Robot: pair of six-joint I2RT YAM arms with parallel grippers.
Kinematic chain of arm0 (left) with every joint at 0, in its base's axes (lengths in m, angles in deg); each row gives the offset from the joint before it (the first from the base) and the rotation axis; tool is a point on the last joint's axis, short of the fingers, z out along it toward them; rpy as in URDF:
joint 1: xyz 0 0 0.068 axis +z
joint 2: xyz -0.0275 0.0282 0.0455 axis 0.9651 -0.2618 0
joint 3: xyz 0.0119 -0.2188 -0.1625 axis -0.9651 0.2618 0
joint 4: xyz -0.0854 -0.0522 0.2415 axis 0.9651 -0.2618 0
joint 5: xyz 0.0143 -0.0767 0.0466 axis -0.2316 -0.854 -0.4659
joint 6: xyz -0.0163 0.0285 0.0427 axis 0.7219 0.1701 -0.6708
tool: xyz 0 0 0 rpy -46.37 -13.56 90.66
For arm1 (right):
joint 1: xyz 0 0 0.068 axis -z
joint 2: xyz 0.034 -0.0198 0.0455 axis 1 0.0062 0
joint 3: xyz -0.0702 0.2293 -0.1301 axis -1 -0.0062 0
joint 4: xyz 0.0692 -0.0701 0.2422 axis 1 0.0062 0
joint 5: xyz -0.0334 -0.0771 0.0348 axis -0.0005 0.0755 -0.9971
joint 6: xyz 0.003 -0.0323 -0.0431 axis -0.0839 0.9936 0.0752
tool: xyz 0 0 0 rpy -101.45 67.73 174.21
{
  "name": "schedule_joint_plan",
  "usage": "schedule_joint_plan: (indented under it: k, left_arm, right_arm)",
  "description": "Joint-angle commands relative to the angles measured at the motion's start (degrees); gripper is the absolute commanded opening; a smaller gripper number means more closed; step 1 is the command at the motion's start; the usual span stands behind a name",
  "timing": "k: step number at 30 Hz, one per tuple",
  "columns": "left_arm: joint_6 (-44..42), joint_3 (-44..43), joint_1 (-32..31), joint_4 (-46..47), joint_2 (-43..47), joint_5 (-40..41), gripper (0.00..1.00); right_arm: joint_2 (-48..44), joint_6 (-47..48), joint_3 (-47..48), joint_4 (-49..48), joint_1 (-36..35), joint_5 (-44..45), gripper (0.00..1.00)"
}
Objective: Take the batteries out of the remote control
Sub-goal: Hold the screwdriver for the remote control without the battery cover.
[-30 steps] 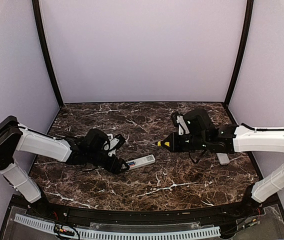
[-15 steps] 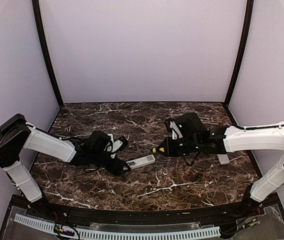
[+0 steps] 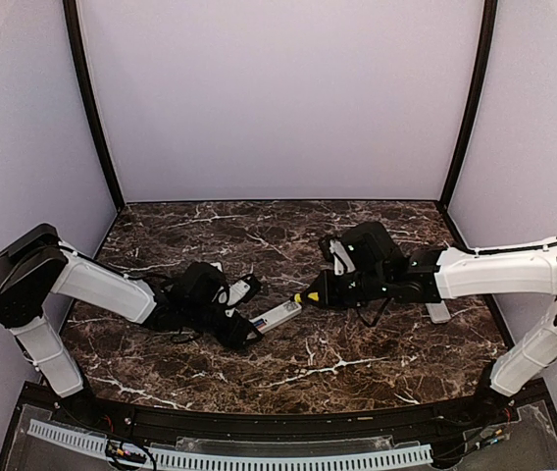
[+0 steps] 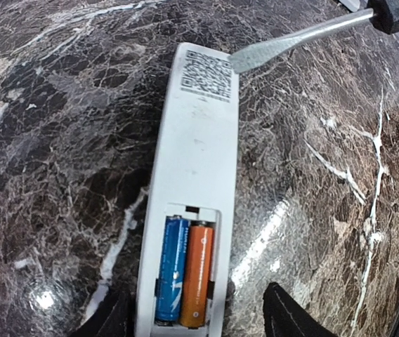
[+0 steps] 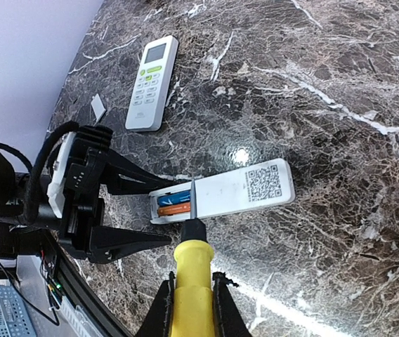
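The right arm is stretching low across the table, its right gripper (image 5: 192, 309) clamping the yellow-handled pry tool (image 5: 193, 263), whose blade tip is hovering above the remote's (image 4: 199, 140) QR-code end. The left gripper (image 5: 173, 210) is straddling the opposite end, jaws wide, with the batteries (image 4: 185, 270) lying between its fingers.

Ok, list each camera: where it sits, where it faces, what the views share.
Top: fixed above and behind the bases, facing down over the table; left arm and right arm show.
Left wrist: on the left arm, facing down onto the remote and its batteries; left jaws' tips show below.
Right wrist: on the right arm, facing the left arm across the remote; right jaws show, gripping the yellow-handled tool.
Shared: all three show remote and tool.
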Motion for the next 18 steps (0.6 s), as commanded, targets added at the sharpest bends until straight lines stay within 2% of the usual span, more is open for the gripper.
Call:
schedule_joint_plan:
  k: [1, 8, 18]
  left_arm:
    - [-0.7, 1.1, -1.9, -0.5, -0.6, 1.6, 0.61]
    - [-0.8, 1.0, -2.8, -1.8, -1.6, 4.0, 0.56]
    - [-1.4, 1.0, -3.7, -2.7, -2.4, 6.1, 0.43]
  right_arm:
    - [1.2, -1.4, 0.1, -2.1, -0.9, -1.6, 0.0]
    - [3.2, -1.3, 0.5, -3.0, -1.1, -2.6, 0.0]
    - [5.9, -0.7, 1.6, -3.8, -1.2, -4.4, 0.0]
